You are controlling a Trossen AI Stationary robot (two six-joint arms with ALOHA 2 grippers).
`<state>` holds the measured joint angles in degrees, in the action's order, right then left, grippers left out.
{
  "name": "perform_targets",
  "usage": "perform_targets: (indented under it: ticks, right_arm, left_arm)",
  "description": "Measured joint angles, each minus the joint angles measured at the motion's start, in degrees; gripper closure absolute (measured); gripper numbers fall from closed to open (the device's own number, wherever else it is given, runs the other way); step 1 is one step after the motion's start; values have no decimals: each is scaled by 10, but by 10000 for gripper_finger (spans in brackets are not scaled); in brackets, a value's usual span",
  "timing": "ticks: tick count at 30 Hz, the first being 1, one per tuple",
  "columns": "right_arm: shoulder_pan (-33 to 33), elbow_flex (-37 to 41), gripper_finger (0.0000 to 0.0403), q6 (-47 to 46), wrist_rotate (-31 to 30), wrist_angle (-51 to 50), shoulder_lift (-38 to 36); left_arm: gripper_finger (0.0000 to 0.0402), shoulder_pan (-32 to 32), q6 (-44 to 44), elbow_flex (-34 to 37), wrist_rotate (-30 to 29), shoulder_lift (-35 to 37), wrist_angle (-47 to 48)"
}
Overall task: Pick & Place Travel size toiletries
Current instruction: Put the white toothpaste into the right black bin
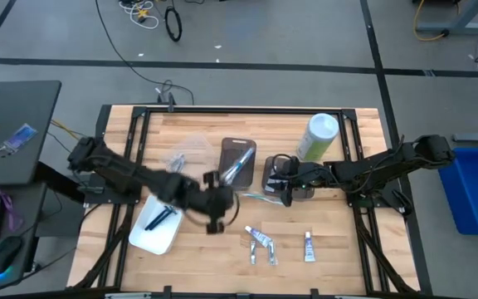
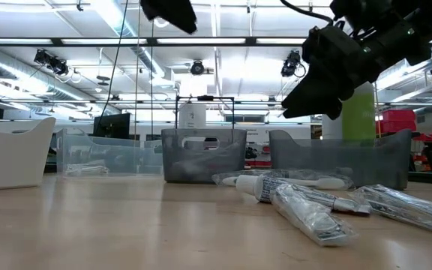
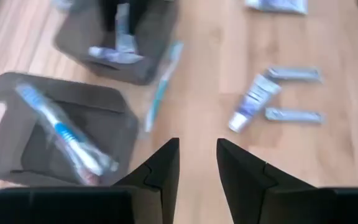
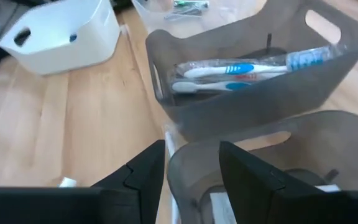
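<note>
A slim light-blue toothbrush (image 1: 256, 197) (image 3: 163, 84) lies flat on the wood between the two arms. Small white-and-blue tubes (image 1: 260, 239) (image 3: 253, 102) and another tube (image 1: 309, 247) lie nearer the near edge, with silvery packets (image 3: 294, 74) beside them. My left gripper (image 1: 214, 214) (image 3: 197, 162) hovers open and empty above bare wood, near-left of the toothbrush. My right gripper (image 1: 285, 189) (image 4: 191, 168) hangs open and empty above the near-left rim of a dark bin (image 1: 285, 176) (image 4: 272, 155) that has a tube inside.
A second dark bin (image 1: 237, 162) (image 4: 247, 68) holds wrapped toothbrushes. A white bin (image 1: 158, 223) with a dark blue razor sits at near left, and a clear bin (image 1: 185, 154) lies behind it. A tall green canister (image 1: 318, 137) stands at far right. Bare wood shows along the near edge.
</note>
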<state>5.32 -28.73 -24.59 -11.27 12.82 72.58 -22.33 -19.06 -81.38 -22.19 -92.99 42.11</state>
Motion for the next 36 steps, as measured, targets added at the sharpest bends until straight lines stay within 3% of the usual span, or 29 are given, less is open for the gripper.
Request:
perform_targets:
  ticks: [5,13,19,26,31,36]
  right_arm:
    - [0,0,245,-50,5,-2,0]
    - [12,0,249,-75,54,32,0]
    - [36,-1,258,-53,58,209,8]
    - [81,-2,257,45,107,270,13]
    - [128,-79,258,104,-1,131,17]
    - [174,-221,257,44,-83,-153,38]
  left_arm:
    - [287,-56,5,1,-28,-10,-22]
    - [287,-66,43,-1,12,-37,-106]
    - [287,-75,54,2,38,-57,-61]
    - [287,-101,47,0,-1,-3,12]
    - [288,-104,93,8,-32,28,15]
    - [288,-73,144,73,36,45,-57]
